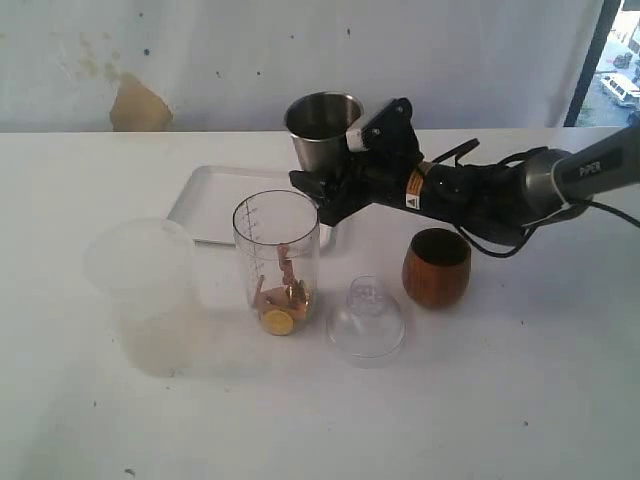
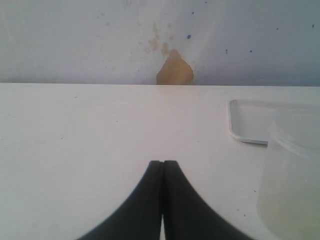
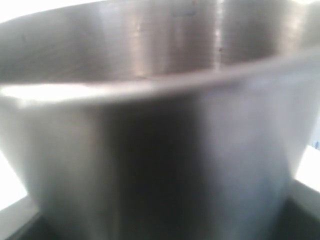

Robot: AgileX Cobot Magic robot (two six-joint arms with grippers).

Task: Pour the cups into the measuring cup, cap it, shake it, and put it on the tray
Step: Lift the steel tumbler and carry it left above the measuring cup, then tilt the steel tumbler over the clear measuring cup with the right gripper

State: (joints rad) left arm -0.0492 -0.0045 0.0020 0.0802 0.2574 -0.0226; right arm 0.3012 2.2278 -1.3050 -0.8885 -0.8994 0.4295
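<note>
Where light strikes, the steel tumbler [image 1: 316, 145] shines.

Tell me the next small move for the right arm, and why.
Probably carry the steel tumbler, upright in the right pincer, over the measuring cup and tilt it: that cup stands uncapped with pieces already inside, and the tumbler is behind it.

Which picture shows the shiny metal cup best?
The exterior view: the steel tumbler shows upright, rim and sides clear, in the right pincer. The right wrist view gives only its blurry wall, very close. The left wrist view misses it.
</note>
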